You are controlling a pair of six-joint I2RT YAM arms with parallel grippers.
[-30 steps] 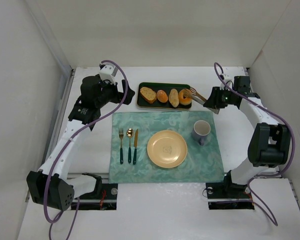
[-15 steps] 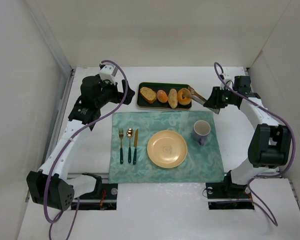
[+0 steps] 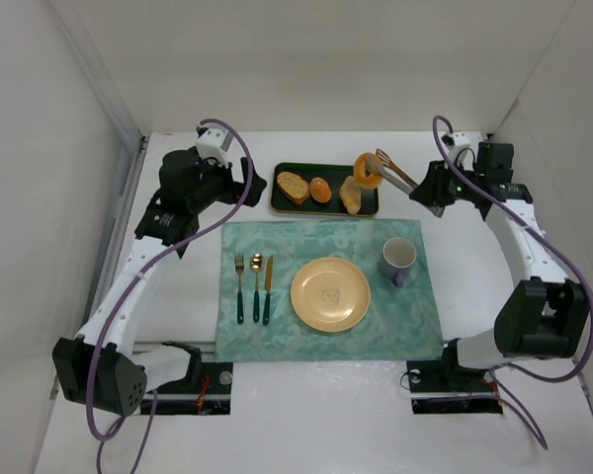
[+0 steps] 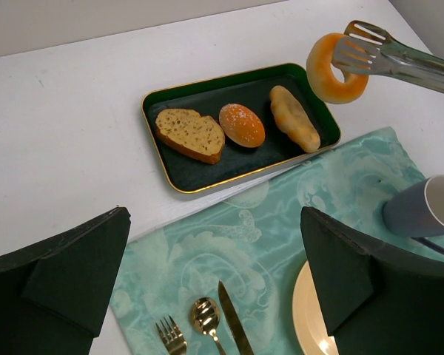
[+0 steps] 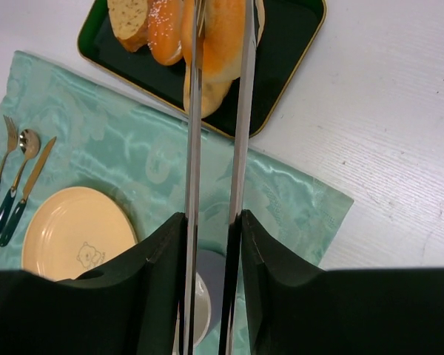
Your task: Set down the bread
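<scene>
Your right gripper [image 3: 430, 196] has its fingers clamped on the handles of the tongs [image 3: 400, 176]. The tong tips pinch the bread [image 3: 367, 173], which hangs on edge in the air above the right end of the tray [image 3: 321, 211], toward the far edge of the tabletop [image 3: 316, 415]. Your left gripper [image 4: 214, 222] hovers near the far left corner, its fingers spread wide apart.

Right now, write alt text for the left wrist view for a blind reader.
Metal tongs hold the ring-shaped bread in the air near the right end of a green tray holding a toast slice and two rolls. A teal placemat with cutlery lies nearer.
</scene>
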